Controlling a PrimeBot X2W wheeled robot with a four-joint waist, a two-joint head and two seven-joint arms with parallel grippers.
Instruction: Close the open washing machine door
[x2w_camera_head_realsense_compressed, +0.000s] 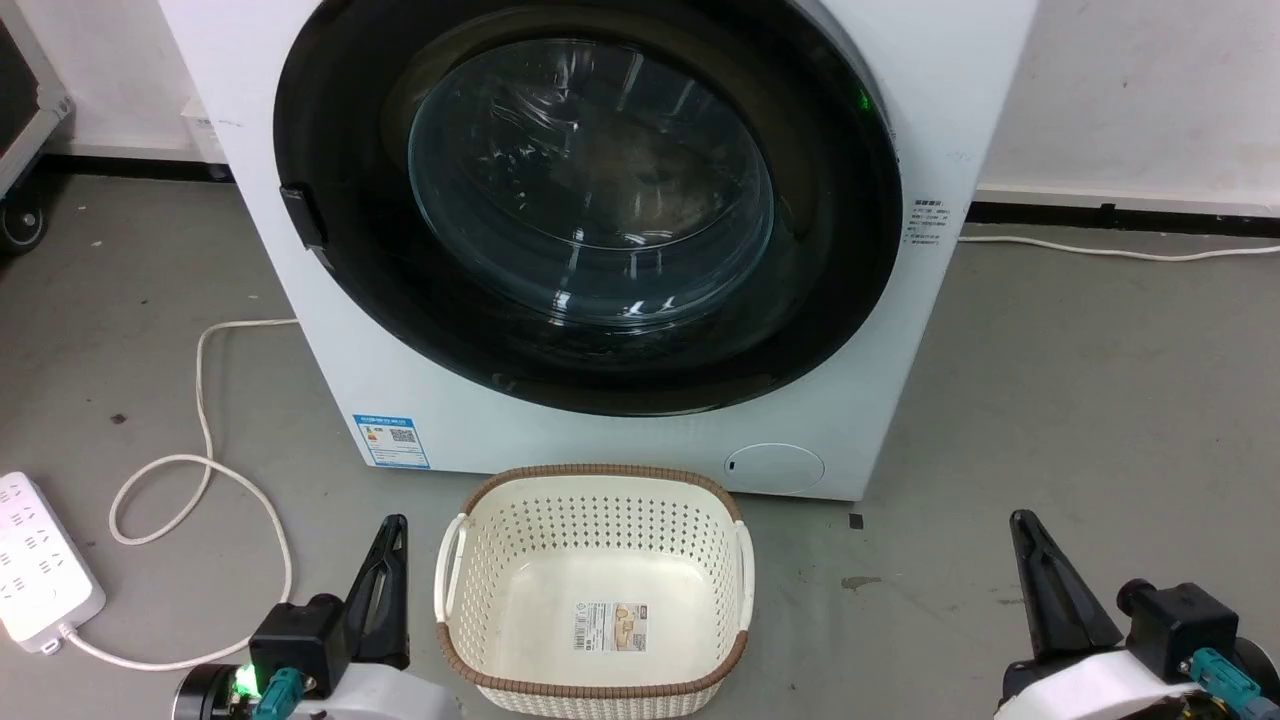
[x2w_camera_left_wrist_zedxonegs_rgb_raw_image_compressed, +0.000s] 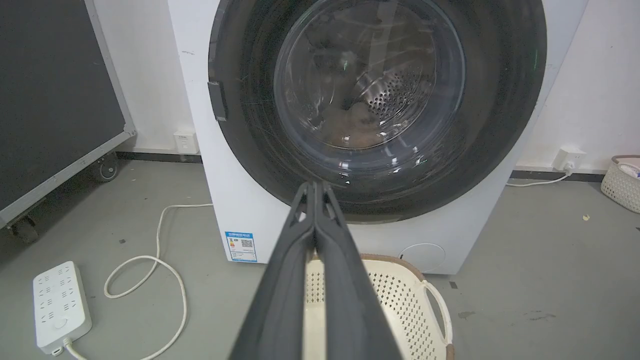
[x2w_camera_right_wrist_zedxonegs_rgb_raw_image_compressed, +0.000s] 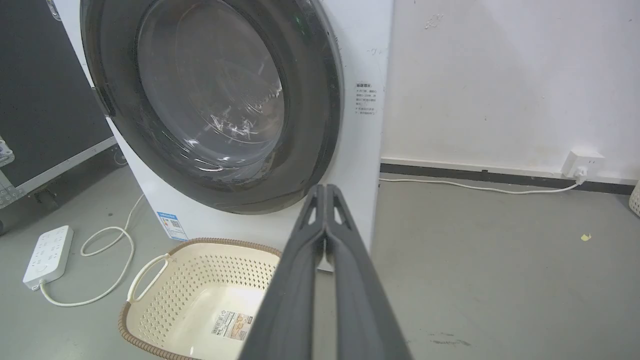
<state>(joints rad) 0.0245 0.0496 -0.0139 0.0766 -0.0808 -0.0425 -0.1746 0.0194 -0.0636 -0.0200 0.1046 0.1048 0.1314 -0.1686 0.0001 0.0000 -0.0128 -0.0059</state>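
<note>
The white washing machine (x2w_camera_head_realsense_compressed: 600, 440) stands straight ahead. Its round black-rimmed door (x2w_camera_head_realsense_compressed: 590, 200) with the bulging glass window lies flat against the machine's front, its latch tab on the left rim. In the left wrist view the door (x2w_camera_left_wrist_zedxonegs_rgb_raw_image_compressed: 375, 105) shows the steel drum through the glass; in the right wrist view the door (x2w_camera_right_wrist_zedxonegs_rgb_raw_image_compressed: 215, 100) is seen from the right side. My left gripper (x2w_camera_head_realsense_compressed: 395, 525) rests low at the lower left, shut, holding nothing, well short of the machine. My right gripper (x2w_camera_head_realsense_compressed: 1020, 520) rests at the lower right, shut and empty too.
A cream perforated basket (x2w_camera_head_realsense_compressed: 595, 490) with a brown rim sits on the floor just before the machine, between my arms. A white power strip (x2w_camera_head_realsense_compressed: 35, 570) and its looped cord (x2w_camera_head_realsense_compressed: 200, 460) lie at the left. A black wheeled case (x2w_camera_left_wrist_zedxonegs_rgb_raw_image_compressed: 55, 100) stands far left.
</note>
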